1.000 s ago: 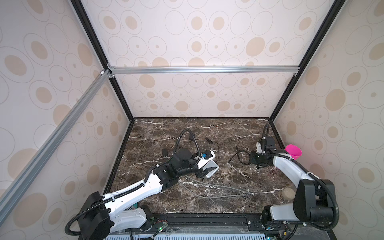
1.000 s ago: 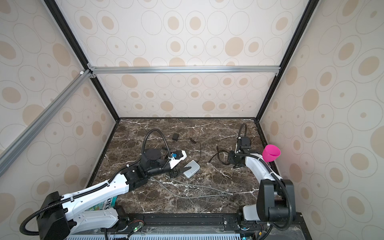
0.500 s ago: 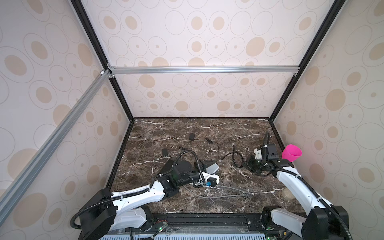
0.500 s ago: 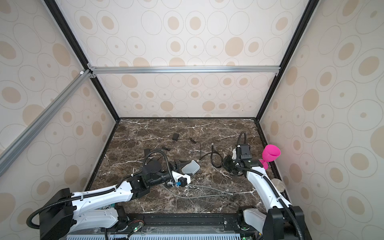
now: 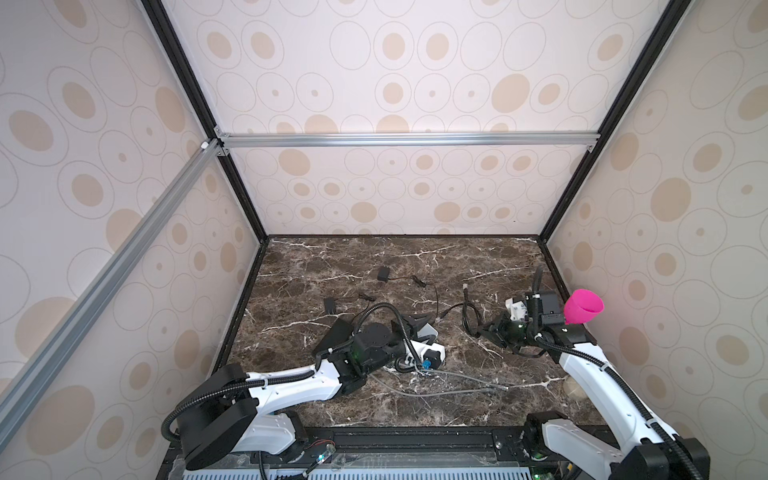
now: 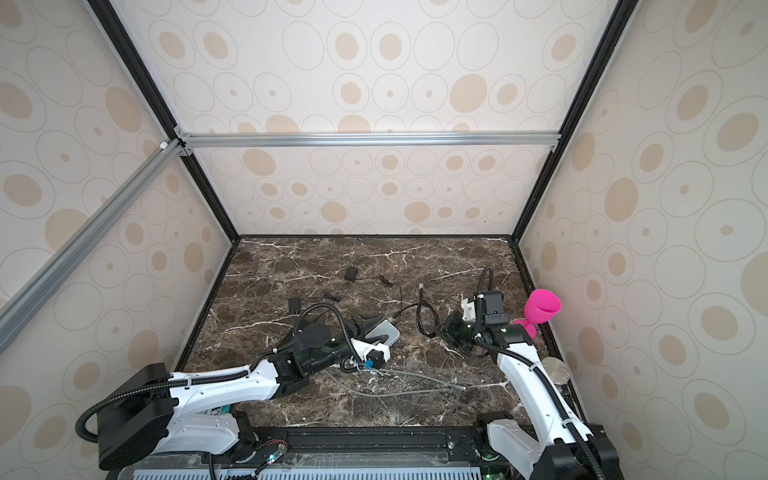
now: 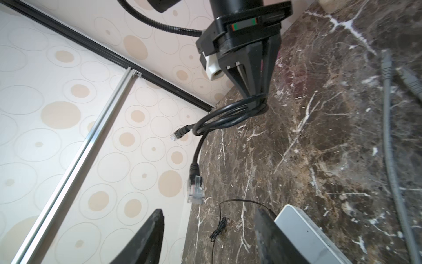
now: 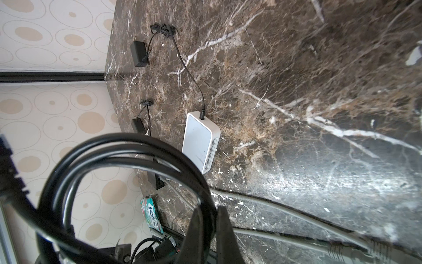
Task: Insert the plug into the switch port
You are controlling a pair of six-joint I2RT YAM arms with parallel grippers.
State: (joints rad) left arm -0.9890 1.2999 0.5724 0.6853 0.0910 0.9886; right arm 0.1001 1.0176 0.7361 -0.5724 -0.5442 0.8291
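Note:
The white switch [image 8: 201, 141] lies flat on the marble near the middle [image 5: 429, 331] [image 6: 385, 331], its row of ports on one long side and a thin black power lead in one end. My right gripper [image 8: 209, 228] [image 5: 490, 330] is shut on a coiled black cable [image 8: 127, 155] [image 7: 228, 116]. Its clear plug [image 7: 195, 188] hangs free off the table. The other plug [image 7: 177, 136] sticks out of the coil. My left gripper [image 7: 210, 233] [image 5: 417, 322] is open and holds nothing, and the switch [image 7: 303, 230] lies just outside one finger.
A grey cable [image 5: 436, 388] [image 8: 296, 217] runs along the front of the table. Two black power adapters [image 8: 138, 53] [image 8: 137, 124] with thin leads lie at the back left. A pink cup [image 5: 582, 309] stands by the right wall. A candy tin [image 8: 151, 214] sits at the front edge.
My left arm has rolled its wrist over, beside the switch. My right gripper has carried the cable coil slightly left, toward the switch.

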